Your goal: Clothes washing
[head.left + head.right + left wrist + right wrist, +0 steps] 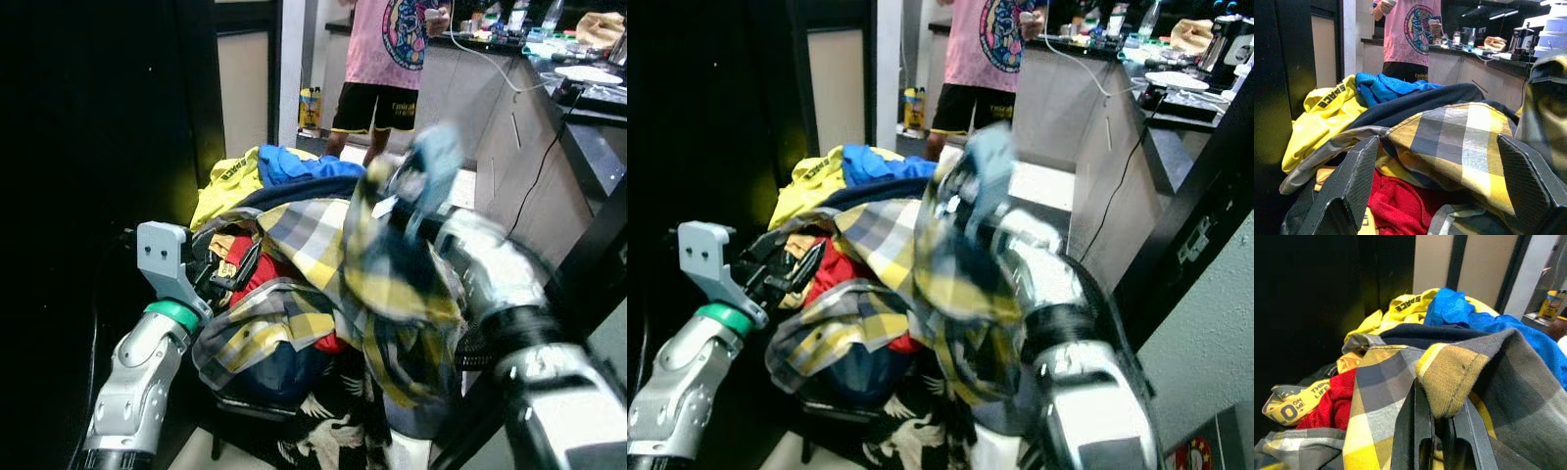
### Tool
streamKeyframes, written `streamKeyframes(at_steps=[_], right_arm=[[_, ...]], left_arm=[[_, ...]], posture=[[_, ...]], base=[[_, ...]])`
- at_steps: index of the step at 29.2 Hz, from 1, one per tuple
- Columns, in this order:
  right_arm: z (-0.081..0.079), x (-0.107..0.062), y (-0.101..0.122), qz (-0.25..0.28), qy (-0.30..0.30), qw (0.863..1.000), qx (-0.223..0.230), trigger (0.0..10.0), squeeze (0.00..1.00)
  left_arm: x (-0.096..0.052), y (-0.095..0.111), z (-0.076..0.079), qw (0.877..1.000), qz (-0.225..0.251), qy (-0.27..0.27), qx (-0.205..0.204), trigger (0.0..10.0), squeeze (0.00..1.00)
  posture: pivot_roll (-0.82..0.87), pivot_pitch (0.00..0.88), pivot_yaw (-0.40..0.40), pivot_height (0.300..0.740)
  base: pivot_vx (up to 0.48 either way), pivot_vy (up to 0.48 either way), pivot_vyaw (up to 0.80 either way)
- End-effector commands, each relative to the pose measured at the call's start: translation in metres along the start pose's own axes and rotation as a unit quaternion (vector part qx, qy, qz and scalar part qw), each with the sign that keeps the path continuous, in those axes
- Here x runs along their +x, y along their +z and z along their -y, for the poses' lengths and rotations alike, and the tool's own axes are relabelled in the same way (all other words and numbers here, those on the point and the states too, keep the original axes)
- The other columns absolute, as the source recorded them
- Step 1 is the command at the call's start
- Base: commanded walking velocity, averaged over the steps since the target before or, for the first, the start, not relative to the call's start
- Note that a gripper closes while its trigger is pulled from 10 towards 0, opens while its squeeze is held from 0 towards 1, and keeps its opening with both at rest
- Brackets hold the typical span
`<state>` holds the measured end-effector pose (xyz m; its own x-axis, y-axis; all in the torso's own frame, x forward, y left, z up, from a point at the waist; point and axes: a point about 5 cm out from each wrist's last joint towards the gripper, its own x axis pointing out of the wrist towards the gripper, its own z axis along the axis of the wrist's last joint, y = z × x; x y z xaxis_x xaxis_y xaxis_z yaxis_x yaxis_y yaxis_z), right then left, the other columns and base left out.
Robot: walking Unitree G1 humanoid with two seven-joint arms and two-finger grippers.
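Right claw [1442, 423] clamped on plaid shirt [323, 245]; left claw [1449, 186] spread apart beside heap. Risk: snagging red garment [1405, 200], toppling pile.

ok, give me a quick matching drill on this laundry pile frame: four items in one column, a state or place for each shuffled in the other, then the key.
Items
1. plaid shirt
2. left gripper
3. blue garment
4. red garment

States or places
A. open, fingers spread at the near side of the pile
B. at the far top of the pile, beside the yellow shirt
C. pinched by its fold in the right gripper
D. low in the pile, partly under the plaid

Pairs: 1-C, 2-A, 3-B, 4-D
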<state>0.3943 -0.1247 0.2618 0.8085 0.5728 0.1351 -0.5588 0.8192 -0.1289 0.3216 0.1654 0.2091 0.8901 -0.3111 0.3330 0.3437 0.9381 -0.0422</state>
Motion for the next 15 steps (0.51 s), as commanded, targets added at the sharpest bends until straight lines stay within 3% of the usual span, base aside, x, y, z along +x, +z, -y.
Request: streamKeyframes(at_steps=[1,6,10,15], right_arm=[[0.001,-0.001,0.014,0.031,-0.018,0.999,0.005,10.0,0.00],[-0.001,-0.003,0.018,0.043,-0.028,0.999,0.013,10.0,0.00],[0.003,-0.006,0.034,0.068,-0.053,0.996,0.027,10.0,0.00],[0.021,-0.013,0.065,0.125,-0.099,0.987,0.033,10.0,0.00]], left_arm=[[-0.001,-0.003,0.002,1.000,-0.007,0.000,0.003,10.0,0.00],[-0.001,-0.003,0.003,1.000,-0.005,0.004,0.002,10.0,0.00],[-0.001,-0.003,0.005,1.000,-0.005,0.005,0.000,10.0,0.00],[-0.002,-0.002,0.004,1.000,-0.002,0.011,0.001,10.0,0.00]], posture=[[-0.03,0.018,0.000,0.740],[-0.03,0.020,0.003,0.740],[-0.03,0.020,0.002,0.740],[-0.03,0.013,-0.004,0.740]], base=[[0.000,0.000,0.00],[0.000,0.000,0.00],[0.000,0.000,-0.73],[0.000,0.000,-0.80]])
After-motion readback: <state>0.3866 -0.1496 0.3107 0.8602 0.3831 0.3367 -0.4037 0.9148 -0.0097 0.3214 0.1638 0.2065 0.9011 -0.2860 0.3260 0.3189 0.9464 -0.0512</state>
